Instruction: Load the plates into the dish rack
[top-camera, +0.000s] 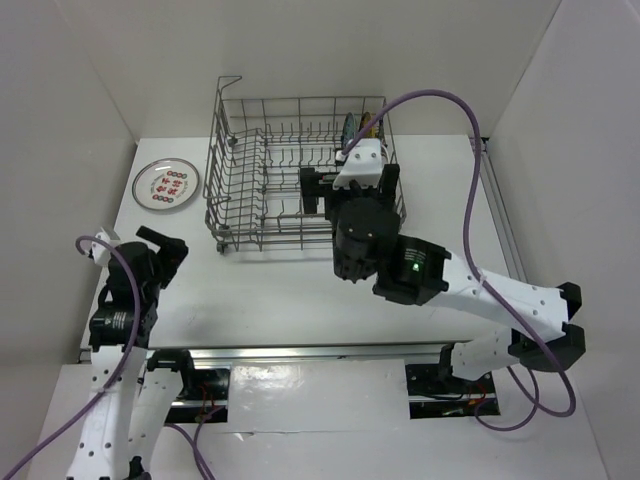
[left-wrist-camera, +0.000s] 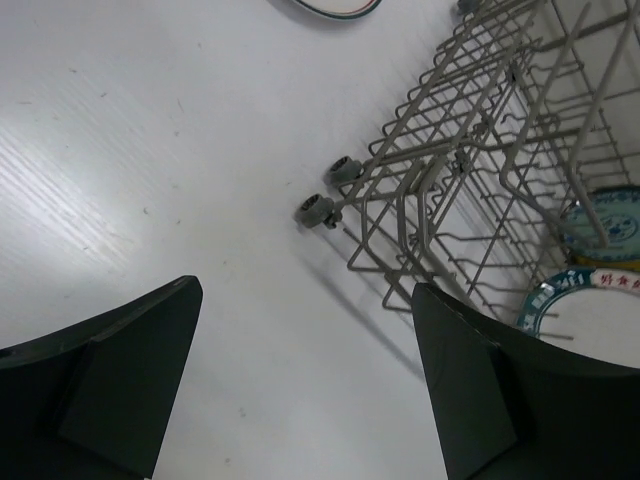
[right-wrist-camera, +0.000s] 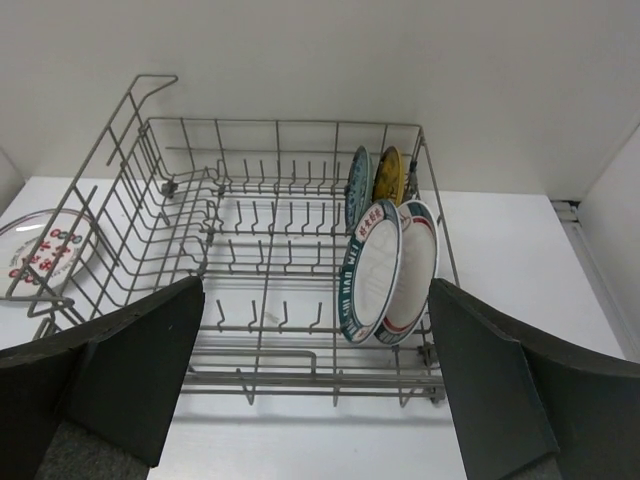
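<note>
Right wrist view: you see right gripper (right-wrist-camera: 315, 300) jaws apart over dish rack (right-wrist-camera: 278, 122). Four plates (right-wrist-camera: 385, 270) upright at rack's 3 o'clock side. One plate (top-camera: 166, 185) flat on table (top-camera: 300, 290), 9 o'clock of rack. Left gripper (left-wrist-camera: 305, 300) jaws apart.

dish rack (top-camera: 300, 170): stands on the table (top-camera: 300, 290), toward its far side, about in the middle.
two large plates (right-wrist-camera: 372, 275): stand on edge in the dish rack, at its right end, one close against the other.
two small plates (right-wrist-camera: 358, 185): also on edge at the right end of the dish rack, just behind the large ones, near its far wall.
loose plate (top-camera: 166, 186): lies flat on the table, left of the dish rack, apart from it.
right gripper (right-wrist-camera: 315, 330): at the near side of the dish rack, toward its right half.
left gripper (left-wrist-camera: 308, 300): over the table, left of the dish rack and nearer than its near left corner.
</note>
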